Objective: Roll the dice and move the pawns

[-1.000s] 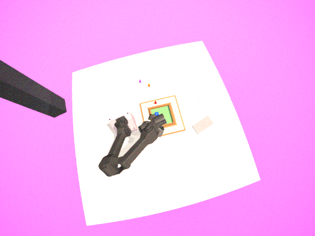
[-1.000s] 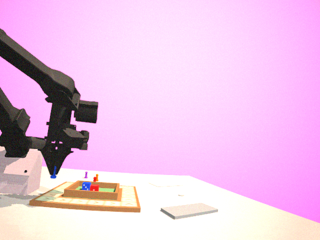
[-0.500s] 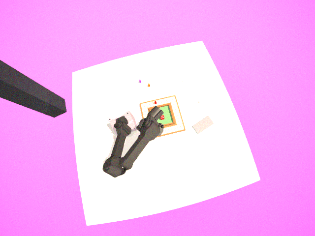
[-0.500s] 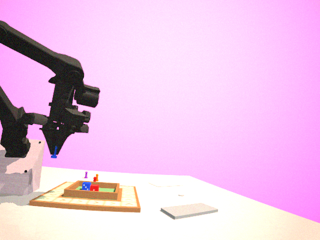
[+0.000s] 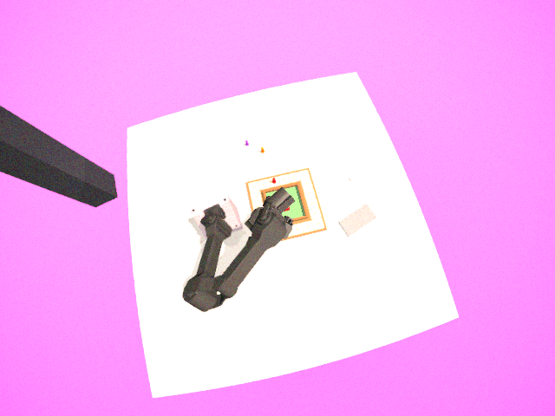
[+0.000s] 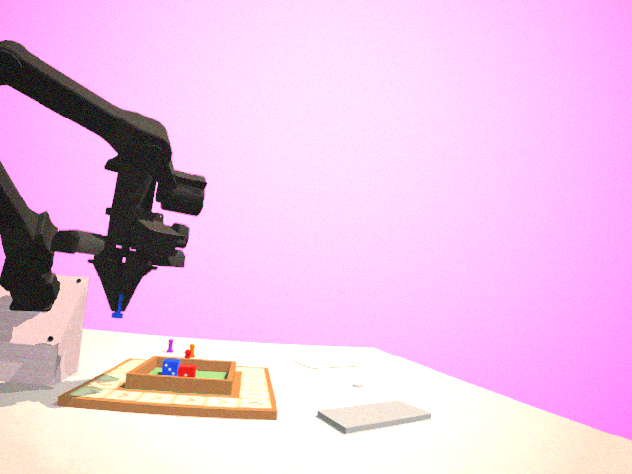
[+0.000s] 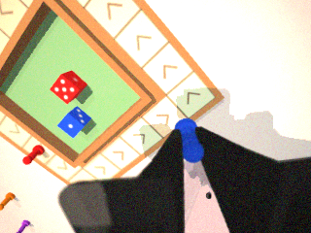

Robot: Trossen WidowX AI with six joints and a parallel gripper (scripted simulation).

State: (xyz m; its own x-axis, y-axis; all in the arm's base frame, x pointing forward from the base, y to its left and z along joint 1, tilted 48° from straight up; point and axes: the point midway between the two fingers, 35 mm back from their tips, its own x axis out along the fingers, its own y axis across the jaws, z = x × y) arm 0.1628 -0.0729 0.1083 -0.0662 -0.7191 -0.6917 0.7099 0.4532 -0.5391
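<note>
My gripper (image 6: 118,307) (image 7: 187,134) is shut on the blue pawn (image 6: 117,314) (image 7: 192,149), held upright well above the board (image 5: 313,197) (image 6: 219,402) (image 7: 143,41). The arm hides both in the top view. The red die (image 5: 287,209) (image 6: 187,370) (image 7: 64,92) and the blue die (image 6: 170,367) (image 7: 71,128) lie apart in the green-floored tray (image 5: 306,201) (image 6: 178,385) (image 7: 147,100). The red die's top face shows several pips, the blue die's one pip. The red pawn (image 5: 273,180) (image 6: 187,354) (image 7: 33,154) stands on the board's track behind the tray.
A purple pawn (image 5: 246,143) (image 6: 170,346) (image 7: 23,226) and an orange pawn (image 5: 262,150) (image 6: 192,351) (image 7: 7,201) stand beyond the board. A flat grey slab (image 5: 357,219) (image 6: 374,416) and a small pale object (image 5: 349,179) (image 6: 356,385) lie to its right.
</note>
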